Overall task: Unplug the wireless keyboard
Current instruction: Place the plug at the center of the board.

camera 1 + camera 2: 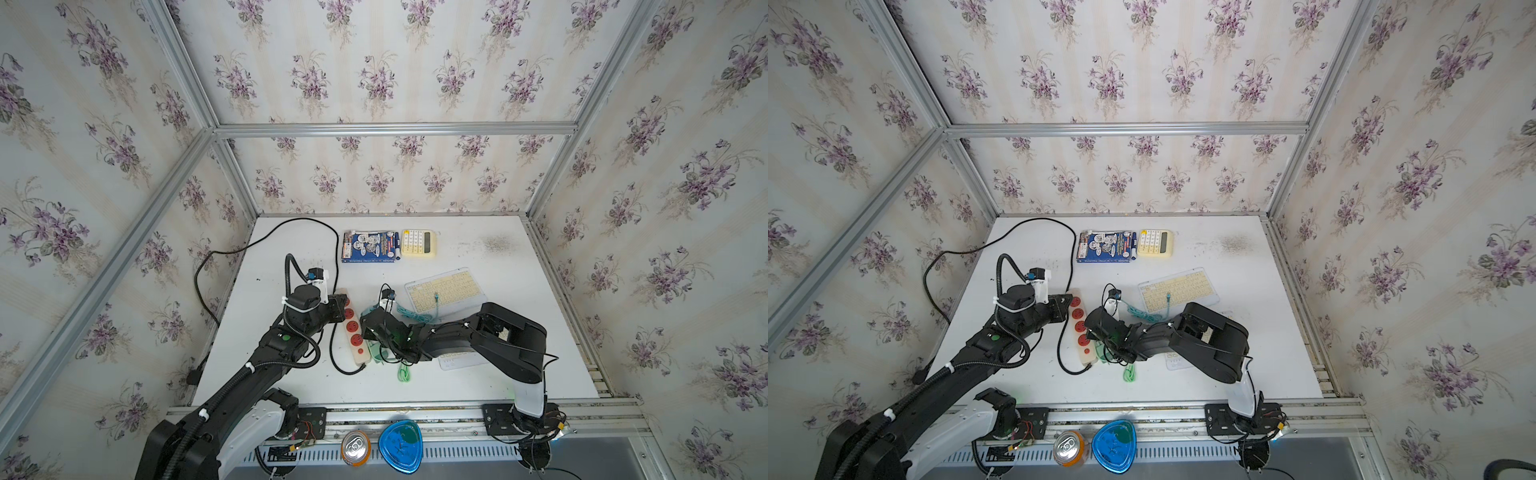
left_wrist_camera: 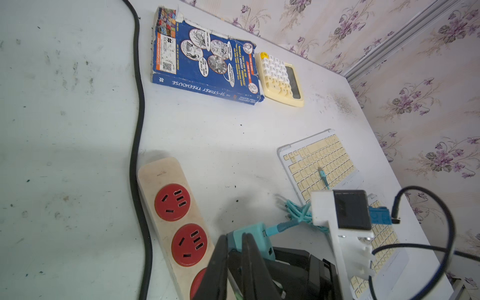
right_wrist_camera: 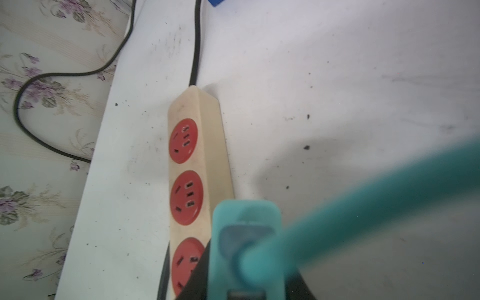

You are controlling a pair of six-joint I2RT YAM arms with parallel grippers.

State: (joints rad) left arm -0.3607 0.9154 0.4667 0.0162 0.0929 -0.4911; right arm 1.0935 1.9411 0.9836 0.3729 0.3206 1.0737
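**Clerk:** Start nearest, at 6 o'clock, off the table.

**Checker:** On the front rail: one drink can (image 1: 355,446), and one blue lid (image 1: 401,446) just beside it at its 3 o'clock.

**Clerk:** On the table (image 1: 519,374)?

**Checker:** One green cable loop (image 1: 404,373) at 6 o'clock of centre. One white keyed board (image 1: 459,362) at 5 o'clock, mostly hidden under the right arm.

**Clerk:** Next out.

**Checker:** One power strip (image 2: 166,171), cream with red sockets, at 8 o'clock of centre. It lies nearly along the 6–12 line. One black cord (image 2: 139,104) runs along its 9 o'clock side and off toward 11.

**Clerk:** Pincers?

**Checker:** The left gripper (image 2: 234,235) is over the strip's far end, with its fingers a narrow gap apart. I cannot tell whether they touch anything. The right gripper (image 3: 246,265) is clamped on the teal adapter (image 3: 244,215), just beside the strip's 3 o'clock edge. The adapter's prongs are hidden.

**Clerk:** The task's item?

**Checker:** The wireless keyboard (image 1: 446,293) lies flat at 2 o'clock of centre and has cream keys. The teal cable (image 2: 298,215) runs from the adapter in a tangle, and its small plug (image 2: 321,171) lies on top of the keys.

**Clerk:** Farthest row.

**Checker:** One blue book (image 1: 369,247) at 12 o'clock. One cream calculator (image 1: 419,242) just beside it at its 3 o'clock.
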